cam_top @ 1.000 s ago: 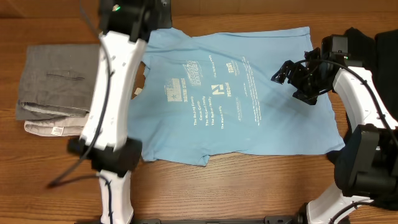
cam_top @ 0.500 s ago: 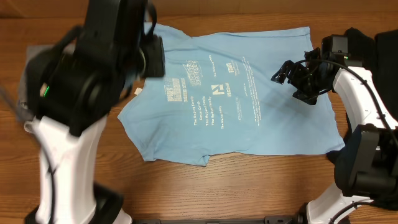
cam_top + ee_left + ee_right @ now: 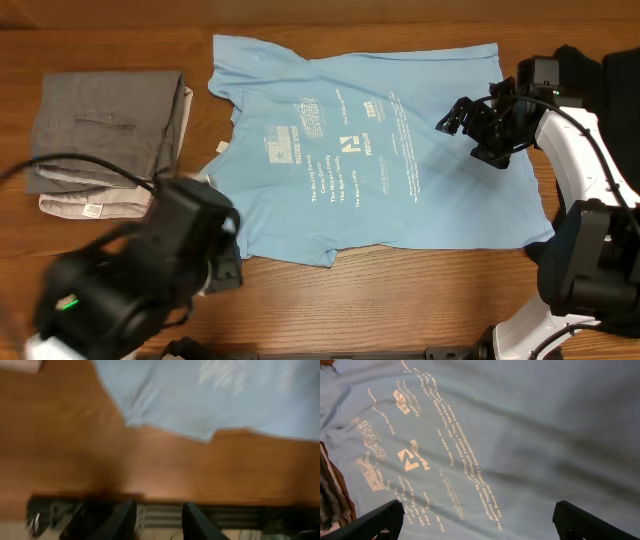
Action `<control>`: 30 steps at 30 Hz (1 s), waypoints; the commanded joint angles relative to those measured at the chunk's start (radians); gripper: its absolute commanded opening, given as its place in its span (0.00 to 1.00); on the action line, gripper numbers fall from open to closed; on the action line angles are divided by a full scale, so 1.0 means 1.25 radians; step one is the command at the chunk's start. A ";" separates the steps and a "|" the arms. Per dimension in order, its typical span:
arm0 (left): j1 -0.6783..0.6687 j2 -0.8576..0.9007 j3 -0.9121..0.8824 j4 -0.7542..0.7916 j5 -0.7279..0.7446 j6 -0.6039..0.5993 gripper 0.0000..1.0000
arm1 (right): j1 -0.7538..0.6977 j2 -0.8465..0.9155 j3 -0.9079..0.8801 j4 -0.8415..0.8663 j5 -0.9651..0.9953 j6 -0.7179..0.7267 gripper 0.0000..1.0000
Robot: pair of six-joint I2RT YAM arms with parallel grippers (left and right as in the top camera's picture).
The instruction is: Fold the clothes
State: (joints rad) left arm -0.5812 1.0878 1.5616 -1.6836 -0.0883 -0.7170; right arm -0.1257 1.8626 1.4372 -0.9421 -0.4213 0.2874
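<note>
From overhead, the light blue T-shirt (image 3: 370,150) lies spread out on the wooden table (image 3: 400,300) with its small white logos and text facing up. One sleeve points toward the far left corner, and the hem runs along the right side. My left arm (image 3: 140,280) is a big blurred shape low at the near left, and it hides its own jaws in that view. Only the left wrist camera shows them. There my left gripper (image 3: 157,520) has its two dark fingers partly apart with nothing between them. It is over bare wood, just off the near edge of the shirt, and the picture is smeared.

My right gripper (image 3: 480,522) hangs above the shirt's right side. In its wrist view the jaws are spread wide, a fingertip in each lower corner, and they hold nothing. That view also shows the printed lines clearly, whereas overhead they are only small pale marks.

A stack of folded grey clothes (image 3: 100,130) sits on the table to the left of the shirt, close to it but not touching. A dark cloth (image 3: 600,65) lies at the far right, behind my right arm.
</note>
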 commanded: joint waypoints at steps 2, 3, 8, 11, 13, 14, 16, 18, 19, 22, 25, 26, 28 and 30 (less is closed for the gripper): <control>-0.002 0.017 -0.251 0.048 0.013 -0.061 0.37 | -0.003 0.000 0.013 0.003 -0.005 0.000 1.00; -0.002 0.024 -0.301 0.084 0.026 -0.060 0.38 | -0.003 0.000 0.013 0.003 -0.005 0.000 1.00; 0.000 0.051 -0.497 0.277 0.052 -0.061 0.54 | -0.003 0.000 0.013 0.003 -0.005 0.000 1.00; 0.000 0.061 -0.588 0.384 0.052 -0.060 0.56 | -0.003 0.000 0.013 0.003 -0.005 0.000 1.00; 0.000 0.068 -0.638 0.450 0.041 -0.061 0.56 | -0.003 0.000 0.013 0.003 -0.005 0.000 1.00; 0.000 0.073 -0.664 0.482 0.041 -0.061 0.56 | -0.003 0.000 0.013 0.003 -0.005 0.000 1.00; 0.000 0.082 -0.709 0.537 0.040 -0.064 0.56 | -0.003 0.000 0.013 0.003 -0.005 0.000 1.00; 0.002 0.092 -0.750 0.585 0.021 -0.095 0.59 | -0.003 0.000 0.013 0.003 -0.005 0.000 1.00; 0.007 0.095 -0.764 0.607 0.021 -0.103 0.59 | -0.003 0.000 0.013 0.003 -0.005 0.000 1.00; 0.039 0.104 -0.781 0.646 0.021 -0.119 0.59 | -0.003 0.000 0.013 0.003 -0.005 0.000 1.00; 0.088 0.103 -0.780 0.652 0.023 -0.165 0.56 | -0.003 0.000 0.013 0.003 -0.005 0.000 1.00; 0.108 0.103 -0.781 0.655 0.022 -0.169 0.56 | -0.003 0.000 0.013 0.003 -0.005 0.000 1.00; 0.152 0.103 -0.781 0.690 0.024 -0.163 0.55 | -0.003 0.000 0.013 0.003 -0.005 0.000 1.00; 0.188 0.103 -0.781 0.746 0.081 -0.150 0.55 | -0.003 0.000 0.013 0.003 -0.005 0.000 1.00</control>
State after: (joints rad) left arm -0.4057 1.2156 0.5869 -0.8078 -0.0368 -0.8852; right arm -0.1257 1.8626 1.4372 -0.9424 -0.4217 0.2878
